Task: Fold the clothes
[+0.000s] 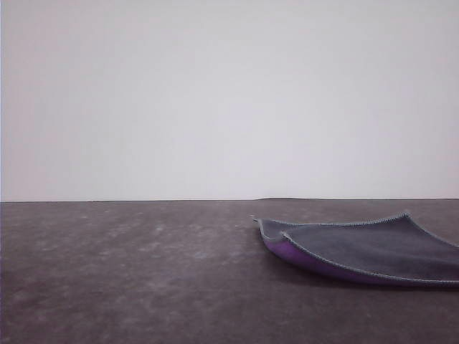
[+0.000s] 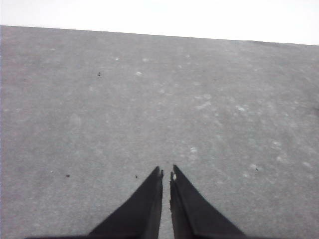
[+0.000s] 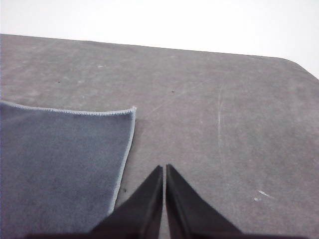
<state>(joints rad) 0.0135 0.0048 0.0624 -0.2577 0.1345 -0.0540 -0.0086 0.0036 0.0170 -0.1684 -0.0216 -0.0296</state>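
The clothes (image 1: 366,247) are one small cloth lying on the right side of the grey table, dark grey face up, with a bright purple underside showing along its raised near edge and light stitched edging. In the right wrist view the cloth (image 3: 60,159) lies flat beside my right gripper (image 3: 164,169), whose fingers are shut with nothing between them, just off the cloth's edge. My left gripper (image 2: 166,173) hovers over bare table, its fingers together and empty.
The grey tabletop (image 1: 129,272) stretches left of the cloth, with a plain white wall behind. The table's far edge and a rounded corner (image 3: 294,62) appear in the right wrist view.
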